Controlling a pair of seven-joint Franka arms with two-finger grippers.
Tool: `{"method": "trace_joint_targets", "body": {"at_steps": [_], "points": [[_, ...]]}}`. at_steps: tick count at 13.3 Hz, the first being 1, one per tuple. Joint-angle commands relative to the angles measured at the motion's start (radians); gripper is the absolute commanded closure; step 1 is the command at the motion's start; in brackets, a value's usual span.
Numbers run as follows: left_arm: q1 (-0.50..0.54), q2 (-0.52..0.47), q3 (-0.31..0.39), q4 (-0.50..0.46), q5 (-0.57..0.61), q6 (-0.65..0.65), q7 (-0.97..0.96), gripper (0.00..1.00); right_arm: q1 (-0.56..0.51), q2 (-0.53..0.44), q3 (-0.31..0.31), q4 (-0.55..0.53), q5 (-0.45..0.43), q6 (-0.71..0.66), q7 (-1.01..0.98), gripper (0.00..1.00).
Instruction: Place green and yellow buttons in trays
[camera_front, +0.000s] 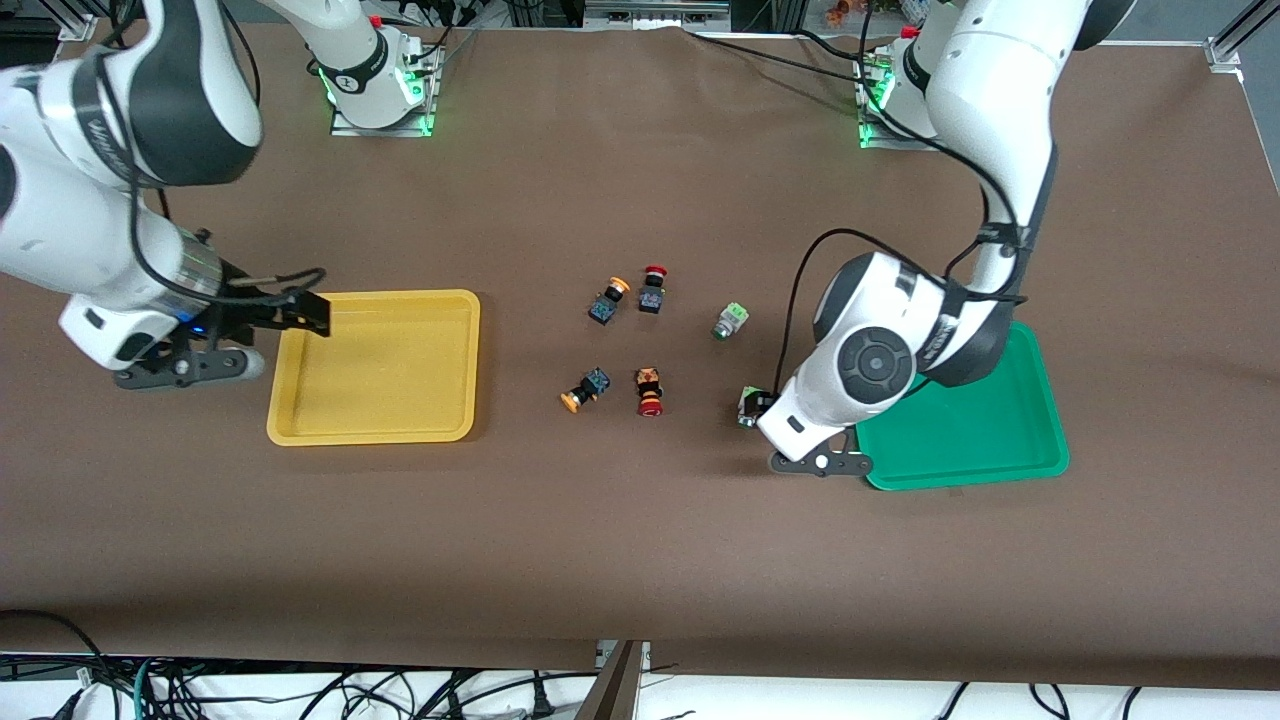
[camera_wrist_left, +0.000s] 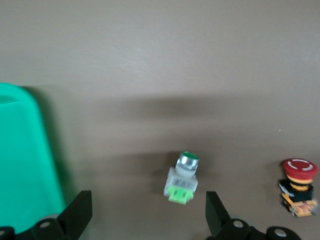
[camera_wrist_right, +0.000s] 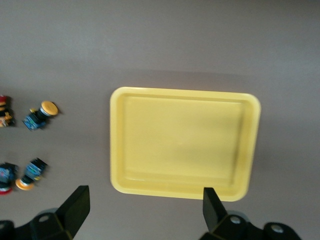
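the left arm comes down from its base in a bent sweep, its wrist low over the table just beside the green tray (camera_front: 1010, 440), on that tray's side toward the middle of the table. the left gripper (camera_wrist_left: 150, 215) points down with its fingers (camera_wrist_left: 80, 212) spread wide, holding nothing; in the left wrist view a green button (camera_wrist_left: 182, 177) lies on the table between the two fingers, touching neither. that button (camera_front: 750, 407) lies on its side, its long axis running from the round silver cap to the pale green block, and in the front view only part of it shows at the edge of the wrist. the second green button (camera_front: 730, 321) lies farther from the front camera, near the middle cluster, also on its side with its green block tilted up toward the bases. the right arm is moving, its wrist bent over the table at the yellow tray's (camera_front: 375, 425) edge toward the right arm's end; the right gripper (camera_wrist_right: 142, 210) hangs above that tray with fingers (camera_wrist_right: 75, 207) apart and empty. both trays hold nothing. between the trays lie four dark buttons: a yellow button (camera_front: 608, 299) beside a red button (camera_front: 652, 288), and nearer the camera a second yellow button (camera_front: 585, 390) beside a second red button (camera_front: 649, 391). the nearer yellow button lies flat with its cap aimed toward the yellow tray and the camera; the farther one has its cap aimed toward the bases.
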Motion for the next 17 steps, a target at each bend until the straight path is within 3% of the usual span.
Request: {"method": "trace_joint_targets", "body": {"at_steps": [1,5,10,12,14,17], "points": [[-0.029,-0.001,0.015,-0.068,-0.002,0.074,-0.001,0.0,0.069,0.056,-0.004,0.01,0.037,0.046,0.154,0.0],[-0.052,0.019,0.015,-0.11,0.0,0.111,-0.001,0.0,0.193,0.171,-0.004,0.01,0.094,0.161,0.402,0.0],[-0.065,0.041,0.016,-0.117,0.0,0.143,-0.002,0.0,0.267,0.3,-0.004,0.01,0.193,0.303,0.633,0.0],[-0.066,0.048,0.016,-0.122,0.0,0.164,-0.002,0.07,0.29,0.347,-0.004,0.01,0.238,0.361,0.686,0.0],[-0.066,0.052,0.016,-0.127,0.0,0.172,-0.002,0.2,0.313,0.398,-0.004,0.01,0.27,0.431,0.742,0.0],[-0.066,0.053,0.015,-0.127,0.0,0.172,-0.001,0.63,0.362,0.47,-0.004,0.015,0.312,0.53,0.82,0.0]]}}
